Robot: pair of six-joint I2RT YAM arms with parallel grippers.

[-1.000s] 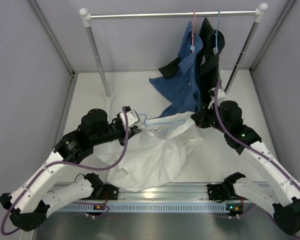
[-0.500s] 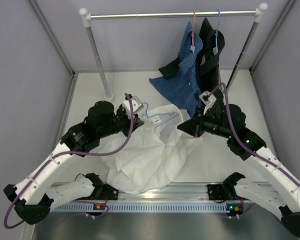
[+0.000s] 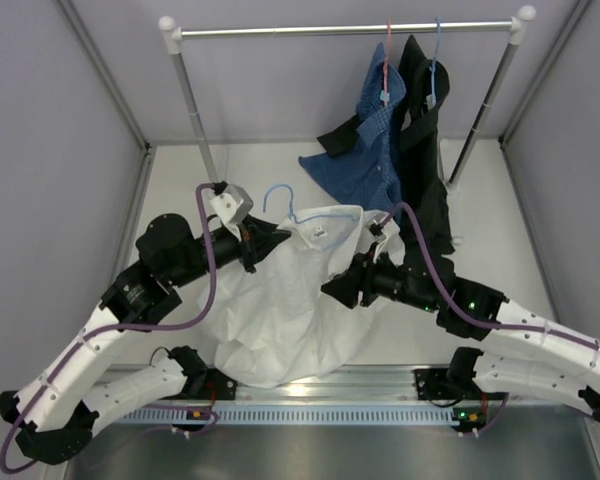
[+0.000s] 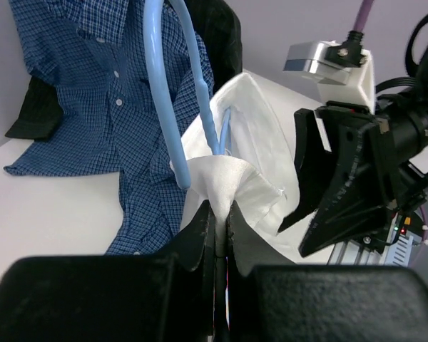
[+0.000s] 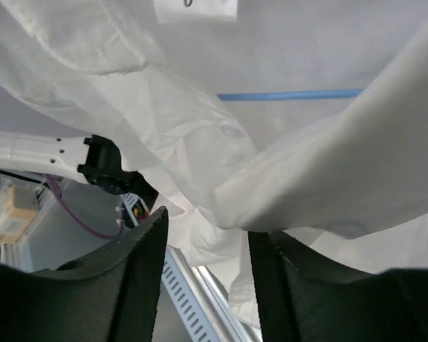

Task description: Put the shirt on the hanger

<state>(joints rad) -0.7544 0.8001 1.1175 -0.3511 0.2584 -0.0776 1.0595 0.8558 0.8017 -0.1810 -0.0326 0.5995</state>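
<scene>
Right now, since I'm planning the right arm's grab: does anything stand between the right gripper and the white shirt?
Nothing visible does. The shirt drapes directly in front of the open right gripper, a fold hanging at its fingertips. The left gripper pinches the collar cloth beside the hanger.

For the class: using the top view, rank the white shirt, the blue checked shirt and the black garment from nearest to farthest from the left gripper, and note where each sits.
1. white shirt: pinched at its collar in the left gripper, draping towards the arm bases.
2. blue checked shirt: hanging from the rail, far right of the gripper.
3. black garment: hanging just right of the checked shirt.
</scene>
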